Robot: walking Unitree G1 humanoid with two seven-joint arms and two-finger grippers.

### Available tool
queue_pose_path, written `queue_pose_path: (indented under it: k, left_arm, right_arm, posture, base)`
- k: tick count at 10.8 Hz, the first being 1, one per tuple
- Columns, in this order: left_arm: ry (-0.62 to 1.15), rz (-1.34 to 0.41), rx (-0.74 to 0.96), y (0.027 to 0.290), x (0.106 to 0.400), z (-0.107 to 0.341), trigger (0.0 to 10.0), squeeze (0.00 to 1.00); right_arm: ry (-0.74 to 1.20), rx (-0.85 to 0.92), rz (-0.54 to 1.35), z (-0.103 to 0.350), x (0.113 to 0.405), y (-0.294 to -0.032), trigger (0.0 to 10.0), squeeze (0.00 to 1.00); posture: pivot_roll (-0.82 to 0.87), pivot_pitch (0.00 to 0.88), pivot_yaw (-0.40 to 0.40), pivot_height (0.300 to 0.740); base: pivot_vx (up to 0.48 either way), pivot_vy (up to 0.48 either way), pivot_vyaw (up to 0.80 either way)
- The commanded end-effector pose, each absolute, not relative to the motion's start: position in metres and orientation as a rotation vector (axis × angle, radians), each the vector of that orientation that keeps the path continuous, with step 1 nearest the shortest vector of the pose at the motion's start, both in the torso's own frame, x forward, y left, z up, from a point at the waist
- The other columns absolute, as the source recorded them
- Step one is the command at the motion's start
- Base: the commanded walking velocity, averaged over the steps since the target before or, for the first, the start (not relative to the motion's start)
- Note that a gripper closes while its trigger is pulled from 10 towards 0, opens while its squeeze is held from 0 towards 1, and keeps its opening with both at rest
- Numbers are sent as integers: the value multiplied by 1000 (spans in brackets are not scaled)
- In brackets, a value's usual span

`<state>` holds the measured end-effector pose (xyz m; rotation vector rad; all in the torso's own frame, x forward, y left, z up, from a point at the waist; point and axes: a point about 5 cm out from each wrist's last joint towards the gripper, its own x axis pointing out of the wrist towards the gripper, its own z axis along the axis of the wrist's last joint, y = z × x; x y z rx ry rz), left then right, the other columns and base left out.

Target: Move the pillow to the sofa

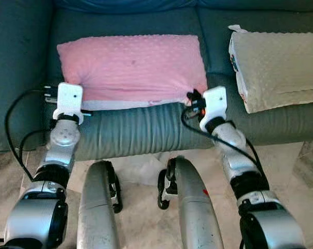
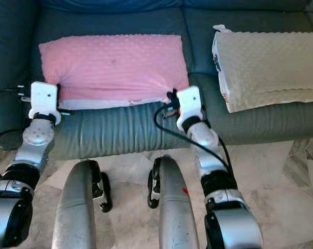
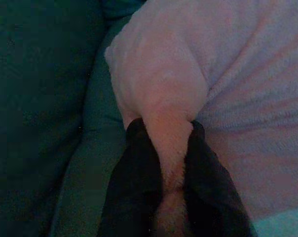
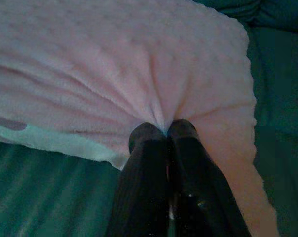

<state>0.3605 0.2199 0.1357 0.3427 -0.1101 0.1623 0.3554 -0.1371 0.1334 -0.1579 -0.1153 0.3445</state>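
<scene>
Two pillows on your dark teal sofa (image 1: 136,129): a pink dimpled fleece pillow (image 1: 130,65) at 12 o'clock, a beige dimpled pillow (image 1: 278,67) at 2. Your left gripper (image 3: 168,148) is pinching its near-left corner, your right gripper (image 4: 166,136) clamped on the near-right edge. Both sit at the seat's front edge; no readable writing.

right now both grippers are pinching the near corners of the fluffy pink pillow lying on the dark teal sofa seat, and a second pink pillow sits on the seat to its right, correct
Not quite: the second pillow to the right is beige, not pink, as the left eye view shows. The rest holds: the left gripper and right gripper each pinch a near corner of the fluffy pink pillow lying on the dark teal sofa seat.
</scene>
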Motion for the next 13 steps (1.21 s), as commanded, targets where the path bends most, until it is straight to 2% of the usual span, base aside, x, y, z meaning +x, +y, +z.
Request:
queue_pose_path:
  k: [1,5,7,9,11,13]
  left_arm:
    - [-26,221,327,239,348,115,10000,1000]
    - [-62,274,361,247,336,111,10000,1000]
    - [-106,278,360,246,330,114,10000,1000]
    - [-123,273,358,246,322,112,10000,1000]
    - [-55,196,326,238,320,97,10000,1000]
    - [-82,216,393,240,315,99,10000,1000]
  right_arm:
    - [-85,-166,282,122,349,-156,10000,1000]
    - [-95,-184,210,121,344,-172,10000,1000]
    - [-93,-198,160,115,337,-178,10000,1000]
    - [-102,-199,142,107,327,-170,10000,1000]
    - [-96,-185,154,96,317,-156,10000,1000]
    - [-98,-176,169,88,301,-146,10000,1000]
  posture:
    - [-48,484,-100,632]
    - [-60,405,-105,632]
    - [-58,323,-103,632]
    - [-52,262,-97,632]
    - [-33,190,-88,632]
    - [-16,124,-76,632]
  base:
    - [0,0,0]
    - [0,0,0]
    - [0,0,0]
    - [0,0,0]
    - [0,0,0]
    - [0,0,0]
